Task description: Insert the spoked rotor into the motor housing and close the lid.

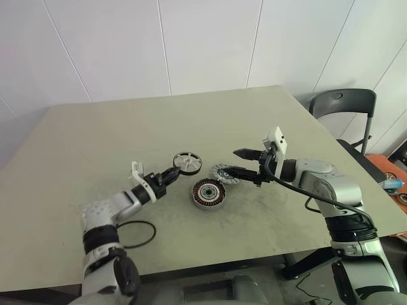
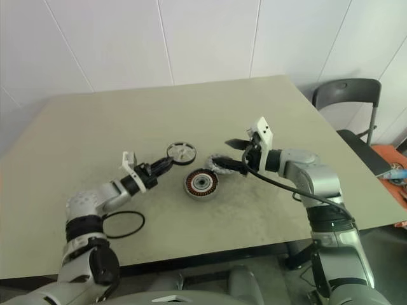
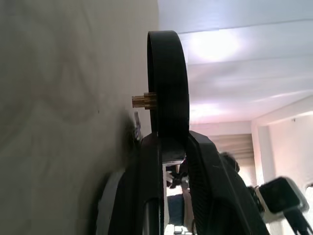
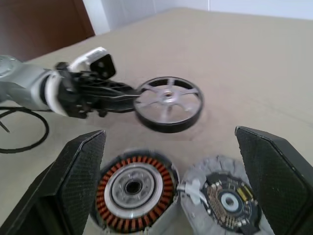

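My left gripper (image 1: 170, 173) is shut on the rim of the spoked rotor (image 1: 186, 162), a dark-rimmed wheel with silver spokes held just above the table. In the left wrist view the rotor (image 3: 168, 83) stands edge-on between my fingers (image 3: 146, 161). The motor housing (image 1: 208, 193), with its copper windings showing, sits on the table to the right of and nearer than the rotor. The silvery lid (image 1: 224, 173) lies right beside the housing, inner side up. My right gripper (image 1: 244, 162) hovers open over the lid, and the right wrist view shows the housing (image 4: 133, 188) and lid (image 4: 225, 198) between its fingers.
A thin black cable loops out from my left arm, near the table's front edge. A dark chair (image 1: 343, 108) stands beyond the table's right edge.
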Available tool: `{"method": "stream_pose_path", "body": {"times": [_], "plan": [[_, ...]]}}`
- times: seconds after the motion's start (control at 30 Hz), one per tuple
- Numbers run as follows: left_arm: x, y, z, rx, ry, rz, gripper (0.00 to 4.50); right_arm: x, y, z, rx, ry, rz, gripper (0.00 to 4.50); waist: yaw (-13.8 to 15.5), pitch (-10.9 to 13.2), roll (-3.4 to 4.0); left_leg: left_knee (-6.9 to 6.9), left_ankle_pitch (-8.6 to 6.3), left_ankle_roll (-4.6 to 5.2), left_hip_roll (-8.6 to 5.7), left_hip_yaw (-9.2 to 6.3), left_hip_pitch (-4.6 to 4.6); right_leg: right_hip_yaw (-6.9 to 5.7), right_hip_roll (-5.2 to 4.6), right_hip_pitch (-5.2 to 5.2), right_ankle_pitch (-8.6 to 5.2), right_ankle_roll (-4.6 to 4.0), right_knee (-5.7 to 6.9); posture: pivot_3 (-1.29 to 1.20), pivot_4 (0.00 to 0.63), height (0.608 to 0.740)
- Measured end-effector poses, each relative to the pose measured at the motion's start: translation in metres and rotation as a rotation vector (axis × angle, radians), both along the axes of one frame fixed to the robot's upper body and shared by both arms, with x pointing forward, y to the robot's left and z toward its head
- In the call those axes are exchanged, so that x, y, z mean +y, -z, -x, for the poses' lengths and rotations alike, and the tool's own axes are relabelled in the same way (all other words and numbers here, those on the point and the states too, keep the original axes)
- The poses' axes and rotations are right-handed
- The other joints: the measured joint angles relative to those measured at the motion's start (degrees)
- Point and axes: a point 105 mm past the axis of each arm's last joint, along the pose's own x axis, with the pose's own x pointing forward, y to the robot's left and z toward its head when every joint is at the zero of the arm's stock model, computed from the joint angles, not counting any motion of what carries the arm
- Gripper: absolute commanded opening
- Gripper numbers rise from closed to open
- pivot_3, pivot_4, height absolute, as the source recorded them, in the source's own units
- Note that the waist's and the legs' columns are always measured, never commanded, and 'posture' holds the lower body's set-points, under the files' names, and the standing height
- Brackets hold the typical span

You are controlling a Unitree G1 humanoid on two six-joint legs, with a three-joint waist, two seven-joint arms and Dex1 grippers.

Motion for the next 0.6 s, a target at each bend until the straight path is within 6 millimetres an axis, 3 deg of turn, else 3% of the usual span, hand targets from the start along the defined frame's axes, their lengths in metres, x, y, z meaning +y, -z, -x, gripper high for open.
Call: {"method": "stream_pose_path", "body": {"times": [0.2, 0.6], "plan": [[-0.013, -0.002, 0.028, -0.038, 0.123, 0.005, 0.37, 0.000, 0.001, 0.001, 0.007, -0.012, -0.005, 4.50, 0.1, 0.0, -0.02, 0.11, 0.00, 0.00, 0.00, 0.04, 0.00, 0.00, 0.00, 0.05, -0.07, -0.13, -0.02, 0.00, 0.000, 0.740], [-0.042, 0.005, 0.037, -0.019, 0.240, 0.023, 0.37, -0.002, 0.006, 0.002, 0.021, 0.005, -0.002, 4.50, 0.3, 0.0, -0.04, 0.10, 0.00, 0.00, -0.01, 0.05, -0.03, 0.00, 0.00, 0.04, -0.06, -0.11, -0.05, 0.00, 0.000, 0.740]]}}
